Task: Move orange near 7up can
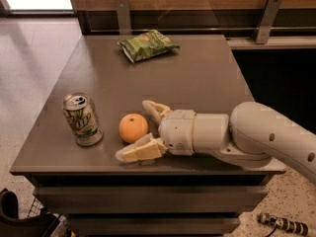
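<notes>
Camera view: gripper (132,131) low over table (197,73), jaws apart around orange (133,126), near upright 7up can (82,119).

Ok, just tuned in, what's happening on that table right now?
The robot's arm reaches in low over the table from the right. Its tool sits around the orange, fingers spread open on either side rather than clamped. The orange rests on the tabletop just right of the upright 7up can, close to it but not touching. A green chip bag lies near the far edge, away from the action.
</notes>
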Motion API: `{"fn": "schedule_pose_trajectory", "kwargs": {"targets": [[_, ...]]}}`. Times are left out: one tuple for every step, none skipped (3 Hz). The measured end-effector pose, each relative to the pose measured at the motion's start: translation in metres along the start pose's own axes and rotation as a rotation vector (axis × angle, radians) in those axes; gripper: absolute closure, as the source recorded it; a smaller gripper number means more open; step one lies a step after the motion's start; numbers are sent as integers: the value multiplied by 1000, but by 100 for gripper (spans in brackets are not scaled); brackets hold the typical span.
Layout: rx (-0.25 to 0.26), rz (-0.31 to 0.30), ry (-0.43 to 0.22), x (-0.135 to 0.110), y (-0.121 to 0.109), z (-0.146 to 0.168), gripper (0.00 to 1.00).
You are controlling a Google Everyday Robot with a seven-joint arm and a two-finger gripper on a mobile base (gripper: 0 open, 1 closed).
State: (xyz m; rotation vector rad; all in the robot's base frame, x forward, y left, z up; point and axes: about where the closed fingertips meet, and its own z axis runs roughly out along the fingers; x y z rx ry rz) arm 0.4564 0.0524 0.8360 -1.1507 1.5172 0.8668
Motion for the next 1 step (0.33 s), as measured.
{"fn": "schedule_pose_trajectory", "kwargs": {"targets": [[0, 0, 0, 0, 0, 0, 0]]}}
